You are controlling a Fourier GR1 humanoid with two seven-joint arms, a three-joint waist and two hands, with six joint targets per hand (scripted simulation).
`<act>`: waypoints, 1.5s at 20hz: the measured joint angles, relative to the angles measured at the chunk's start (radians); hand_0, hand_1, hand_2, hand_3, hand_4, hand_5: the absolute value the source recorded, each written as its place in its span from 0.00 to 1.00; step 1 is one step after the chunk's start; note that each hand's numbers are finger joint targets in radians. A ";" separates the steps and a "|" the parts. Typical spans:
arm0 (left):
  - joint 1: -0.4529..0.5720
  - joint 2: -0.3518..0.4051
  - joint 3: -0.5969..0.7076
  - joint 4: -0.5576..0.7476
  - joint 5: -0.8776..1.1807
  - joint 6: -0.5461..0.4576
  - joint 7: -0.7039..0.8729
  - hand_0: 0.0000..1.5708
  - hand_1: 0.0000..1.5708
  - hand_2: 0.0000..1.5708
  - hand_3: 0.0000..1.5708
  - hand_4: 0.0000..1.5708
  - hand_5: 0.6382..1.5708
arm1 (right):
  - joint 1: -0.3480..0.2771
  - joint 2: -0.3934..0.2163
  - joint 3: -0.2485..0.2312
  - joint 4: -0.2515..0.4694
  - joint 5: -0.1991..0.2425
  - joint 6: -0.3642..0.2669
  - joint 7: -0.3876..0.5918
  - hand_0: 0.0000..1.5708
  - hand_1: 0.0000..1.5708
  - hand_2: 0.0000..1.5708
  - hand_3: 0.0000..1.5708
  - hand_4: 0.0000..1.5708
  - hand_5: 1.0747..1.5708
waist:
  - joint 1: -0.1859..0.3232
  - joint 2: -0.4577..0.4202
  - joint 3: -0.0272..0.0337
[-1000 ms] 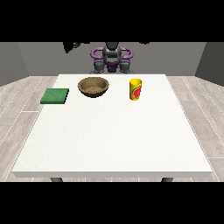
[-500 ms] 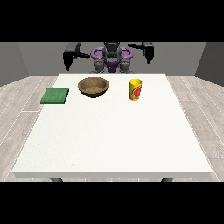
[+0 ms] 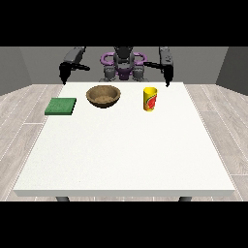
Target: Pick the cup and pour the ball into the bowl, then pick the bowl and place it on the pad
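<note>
Front view, single entry.

Hand at the view's right point(image 3: 167, 75): raised at the table's far edge, hanging downward, holding nothing. Whether its fingers are straight or curled cannot be told.

Hand at the view's left point(image 3: 63, 72): likewise raised at the far edge, holding nothing; finger state cannot be told.

Cup point(image 3: 150, 99): yellow with a red mark, upright on the table point(image 3: 126, 155), near and in front of the hand at the view's right, slightly toward the table's middle from it. The ball is not visible; presumably inside the cup.

Bowl point(image 3: 103, 95): brown, upright, between the two hands and in front of them, apart from the cup.

Pad point(image 3: 61, 106): green, flat, in front of the hand at the view's left, beside the bowl but not touching.

Step in hand, by judgement: reaching for the cup; nothing of the task is done yet. To do it well, the hand at the view's right should come down beside the cup, close round its wall, and keep it upright until over the bowl, so the ball stays in.

Obstructions: none between that hand and the cup. The bowl lies close enough for a short carry.
</note>
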State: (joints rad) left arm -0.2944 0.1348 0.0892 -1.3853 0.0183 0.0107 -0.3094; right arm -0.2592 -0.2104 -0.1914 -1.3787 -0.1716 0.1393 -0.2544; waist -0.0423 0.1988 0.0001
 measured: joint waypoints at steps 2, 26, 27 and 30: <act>-0.019 -0.012 0.006 0.066 -0.015 0.019 -0.042 0.00 0.00 0.00 0.00 0.00 0.64 | -0.011 -0.004 -0.006 0.022 -0.005 0.010 -0.008 0.00 0.00 0.00 0.00 0.00 0.98 | -0.009 -0.004 -0.0001; -0.201 0.011 0.094 0.600 -0.160 0.307 -0.448 0.84 0.84 1.00 1.00 0.54 0.93 | -0.079 -0.128 -0.096 0.203 -0.077 0.187 -0.148 0.00 0.00 0.00 0.00 0.00 0.97 | -0.112 0.108 0.0014; -0.210 0.002 0.088 0.603 -0.178 0.345 -0.446 0.85 0.85 1.00 1.00 0.55 0.93 | -0.088 -0.137 -0.102 0.212 -0.081 0.191 -0.146 0.00 0.00 0.00 0.00 0.00 0.97 | -0.117 0.110 0.0024; -0.253 0.007 0.103 0.627 -0.195 0.411 -0.469 0.86 0.86 1.00 1.00 0.56 0.93 | -0.113 -0.173 -0.125 0.211 -0.103 0.216 -0.143 0.00 0.00 0.00 0.00 0.00 0.97 | -0.140 0.140 0.0049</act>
State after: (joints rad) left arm -0.5470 0.1420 0.1923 -0.7580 -0.1766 0.4214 -0.7787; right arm -0.3717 -0.3838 -0.3166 -1.1678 -0.2745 0.3558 -0.3977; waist -0.1826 0.3388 0.0050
